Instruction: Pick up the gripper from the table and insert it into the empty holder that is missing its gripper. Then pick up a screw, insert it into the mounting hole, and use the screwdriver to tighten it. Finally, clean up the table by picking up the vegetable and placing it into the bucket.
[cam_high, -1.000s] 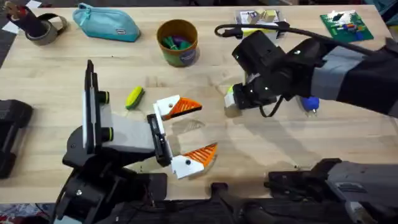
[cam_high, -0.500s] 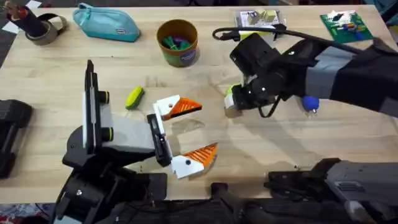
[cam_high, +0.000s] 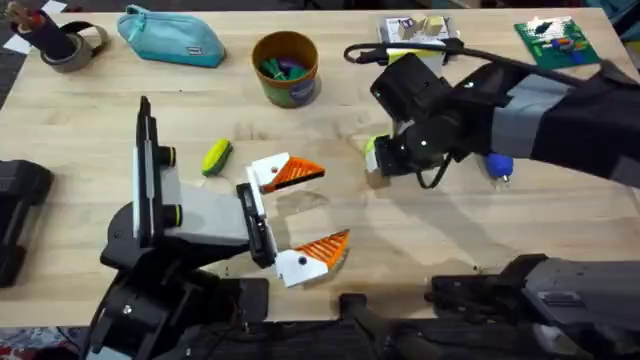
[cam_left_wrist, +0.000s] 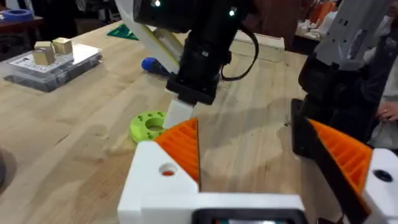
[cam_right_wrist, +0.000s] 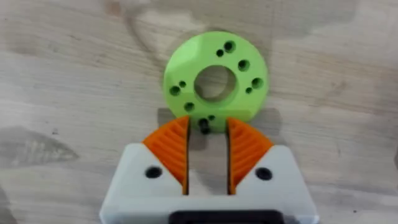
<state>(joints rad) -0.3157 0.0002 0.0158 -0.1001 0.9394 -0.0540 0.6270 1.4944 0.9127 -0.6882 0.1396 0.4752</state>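
Right wrist — right tool (cam_right_wrist: 207, 146) over lime-green disc (cam_right_wrist: 215, 82) | no legible writing

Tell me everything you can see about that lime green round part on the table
The lime-green round part is a flat disc, seemingly printed plastic, with a large centre hole and several small holes around it. It lies flat on the wooden table, right of centre. The right tool is directly over it, its orange ribbed pads set close together at the disc's near rim, around a small dark spot there. Whether they touch the disc is unclear. The overhead view shows it mostly under the right arm.
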